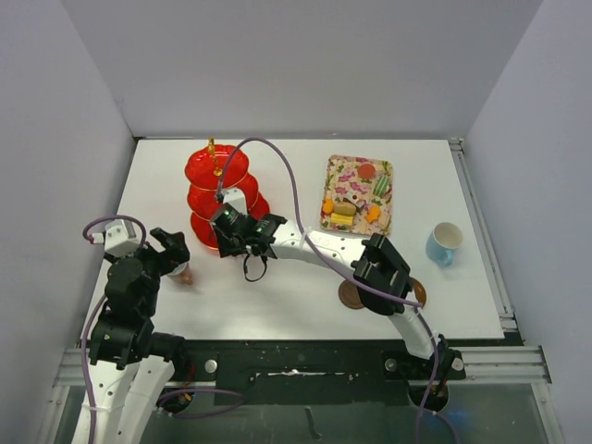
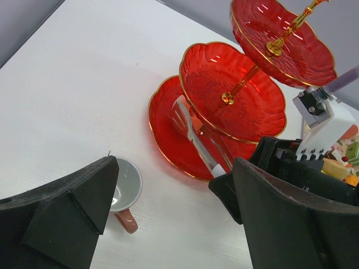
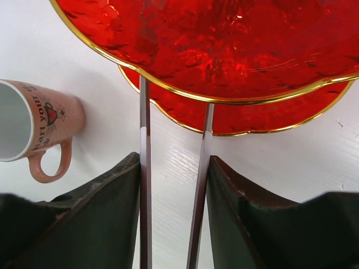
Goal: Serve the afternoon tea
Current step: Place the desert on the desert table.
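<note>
Pinching slim metal tongs [image 3: 145,179], the right gripper [image 3: 174,168] reaches the bare red three-tier stand [image 1: 205,168]; the left gripper [image 2: 171,179] gapes empty. Colourful cakes [image 1: 344,211] sit unserved on their patterned tray [image 1: 340,174].

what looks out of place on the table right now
The pink cup lies on its side on the table beside the red stand, its mouth facing sideways, well apart from the brown saucers. No spill shows.
</note>
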Available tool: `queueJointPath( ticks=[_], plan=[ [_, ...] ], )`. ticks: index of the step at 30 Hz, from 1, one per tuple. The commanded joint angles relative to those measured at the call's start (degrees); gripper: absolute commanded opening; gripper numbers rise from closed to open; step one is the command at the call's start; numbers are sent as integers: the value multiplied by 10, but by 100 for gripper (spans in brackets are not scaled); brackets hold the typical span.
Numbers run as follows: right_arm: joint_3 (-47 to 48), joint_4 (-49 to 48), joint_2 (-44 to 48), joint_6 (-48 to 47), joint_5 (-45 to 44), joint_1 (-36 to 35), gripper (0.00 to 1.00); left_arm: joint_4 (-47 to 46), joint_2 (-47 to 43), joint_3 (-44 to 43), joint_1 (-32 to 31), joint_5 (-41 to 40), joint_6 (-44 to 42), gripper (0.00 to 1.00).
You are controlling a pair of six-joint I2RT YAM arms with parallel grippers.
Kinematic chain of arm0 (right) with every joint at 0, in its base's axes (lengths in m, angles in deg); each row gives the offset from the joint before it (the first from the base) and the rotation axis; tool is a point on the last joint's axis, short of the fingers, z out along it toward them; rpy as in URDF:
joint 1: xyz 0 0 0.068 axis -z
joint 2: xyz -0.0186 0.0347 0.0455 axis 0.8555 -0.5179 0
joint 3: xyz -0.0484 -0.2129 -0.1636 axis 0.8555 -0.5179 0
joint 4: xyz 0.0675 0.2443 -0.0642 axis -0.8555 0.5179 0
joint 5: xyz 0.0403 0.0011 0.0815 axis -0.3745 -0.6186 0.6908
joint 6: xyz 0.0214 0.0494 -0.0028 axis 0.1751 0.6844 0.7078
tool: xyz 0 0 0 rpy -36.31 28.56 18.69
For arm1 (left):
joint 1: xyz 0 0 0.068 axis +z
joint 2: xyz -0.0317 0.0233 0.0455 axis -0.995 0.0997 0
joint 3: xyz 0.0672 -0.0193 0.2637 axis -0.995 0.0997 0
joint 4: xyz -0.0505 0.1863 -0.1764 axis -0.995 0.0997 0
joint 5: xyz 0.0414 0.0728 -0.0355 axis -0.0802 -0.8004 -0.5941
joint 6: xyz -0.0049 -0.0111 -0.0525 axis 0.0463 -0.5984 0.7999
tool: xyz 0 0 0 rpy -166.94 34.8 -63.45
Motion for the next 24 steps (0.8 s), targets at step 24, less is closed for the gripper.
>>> queueJointPath(
  ticks=[24],
  plan=[
    [16, -120, -26, -2, -129, -30, 34, -11, -13, -11, -10, -13, 8, 82]
  ],
)
